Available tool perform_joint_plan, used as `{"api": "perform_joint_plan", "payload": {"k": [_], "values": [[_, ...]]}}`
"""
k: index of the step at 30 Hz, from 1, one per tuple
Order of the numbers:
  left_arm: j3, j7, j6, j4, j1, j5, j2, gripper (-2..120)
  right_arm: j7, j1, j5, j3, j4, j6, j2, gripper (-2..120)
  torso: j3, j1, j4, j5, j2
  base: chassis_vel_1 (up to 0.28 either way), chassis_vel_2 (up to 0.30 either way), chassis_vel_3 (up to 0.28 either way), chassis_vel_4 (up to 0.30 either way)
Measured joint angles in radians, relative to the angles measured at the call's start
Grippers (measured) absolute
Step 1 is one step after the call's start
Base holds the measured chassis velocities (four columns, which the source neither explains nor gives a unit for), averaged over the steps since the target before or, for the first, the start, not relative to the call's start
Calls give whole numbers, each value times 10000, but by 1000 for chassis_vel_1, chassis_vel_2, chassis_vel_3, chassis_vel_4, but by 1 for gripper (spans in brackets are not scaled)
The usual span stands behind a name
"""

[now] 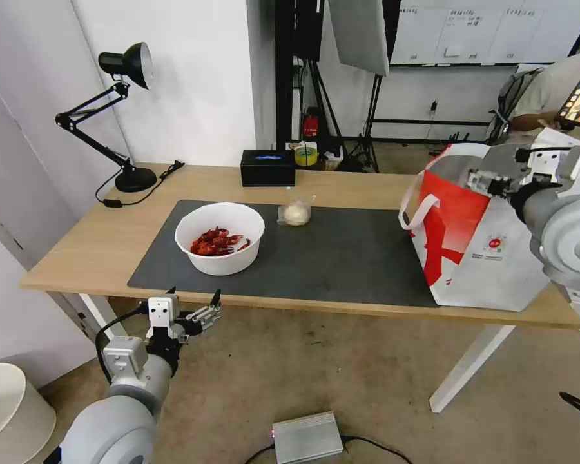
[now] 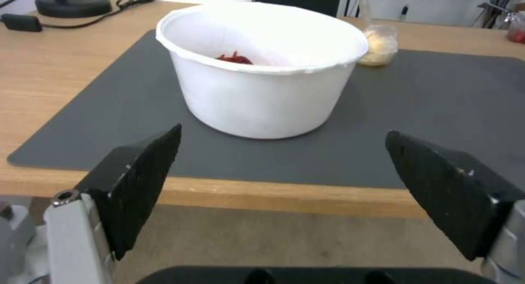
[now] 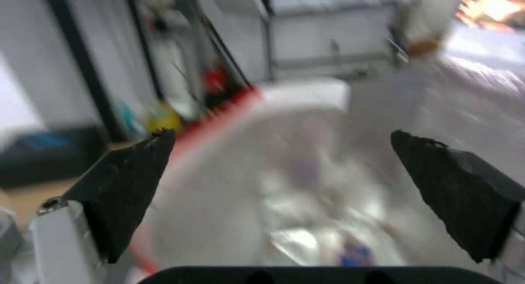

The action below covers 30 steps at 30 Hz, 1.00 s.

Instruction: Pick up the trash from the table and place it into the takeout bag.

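Observation:
On the dark grey mat (image 1: 341,258) of the table (image 1: 90,238) stands a white bowl (image 1: 219,238) of red crayfish shells. A small clear bag (image 1: 294,212) with a whitish lump lies just behind it to the right. The takeout bag (image 1: 477,251) stands upright at the table's right end. My left gripper (image 1: 196,308) hangs open just in front of the front edge, facing the bowl (image 2: 262,79) with the small bag (image 2: 379,46) beyond; nothing is between its fingers (image 2: 137,185). My right gripper (image 1: 483,182) is open over the takeout bag's mouth, above its foil lining (image 3: 284,194).
A black desk lamp (image 1: 125,116) stands at the table's back left, its cable trailing. A black box (image 1: 267,167) sits at the back edge. On the floor are a grey metal box (image 1: 306,438) and a white bin (image 1: 6,412). Light stands crowd the room behind.

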Motion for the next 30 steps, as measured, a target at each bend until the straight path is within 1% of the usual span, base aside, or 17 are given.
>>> {"api": "perform_joint_plan", "payload": {"k": [1,3,4,6,8,9,11,12,14,16,19,20,23,27,28,30], "values": [[0,0,-1,10,-15,-3,-4,100,-300,-107,-183,45,64,334,5,100,0,0,0,0,0,0,0,0,0],[7,3,-3,36,-36,-8,-23,100,-1230,-569,-797,270,354,1196,15,100,0,0,0,1,-1,0,0,0,0],[8,4,-4,40,-37,-9,-28,100,-1527,-802,-973,431,527,1412,13,100,0,0,1,0,0,0,0,0,0],[9,4,-7,41,-37,-12,-31,100,-1733,-1079,-1103,591,766,1525,-5,100,0,0,0,0,0,0,0,0,0],[9,11,-18,49,-55,-20,-13,100,-1971,-1761,-1336,978,1332,1563,-108,100,-1,0,0,-3,0,0,0,0,0],[9,11,-18,49,-55,-20,-13,100,-1971,-1761,-1336,978,1332,1563,-108,100,-1,0,0,-3,0,0,0,0,0],[-24,18,-25,45,-89,-110,31,100,-2290,-2881,-1771,1396,1975,1560,-194,100,-1,0,-2,1,0,0,0,0,0],[-24,18,-25,45,-89,-110,31,100,-2290,-2881,-1771,1396,1975,1560,-194,100,-1,0,-2,1,0,0,0,0,0],[-91,18,-25,13,-92,-175,32,100,-2499,-3531,-2164,1494,2332,1547,-218,100,-1,-1,-2,-1,0,0,0,0,0],[-137,18,-26,-10,-82,-191,41,100,-2611,-3812,-2341,1444,2445,1528,-214,100,-1,-1,-3,1,1,0,0,0,0],[-330,17,-26,-67,9,-219,70,100,-2775,-4087,-2716,983,2526,1495,-143,100,-1,0,-2,0,0,0,0,0,0],[-330,17,-26,-67,9,-219,70,100,-2775,-4087,-2716,983,2526,1495,-143,100,-1,0,-2,0,0,0,0,0,0],[-469,12,-26,-88,89,-231,71,100,-2877,-4358,-3036,680,2538,1476,-37,100,0,0,4,0,0,0,0,0,0],[-500,9,-34,-23,118,-245,91,100,-3160,-5609,-4008,596,2514,1486,358,100,0,-1,-2,1,0,0,0,0,0],[-500,9,-34,-23,118,-245,91,100,-3160,-5609,-4008,596,2514,1486,358,100,0,-1,-2,1,0,0,0,0,0],[-486,14,-38,29,94,-246,105,100,-3280,-6085,-4407,597,2463,1533,515,100,0,-1,-1,1,0,0,0,0,0]]}}
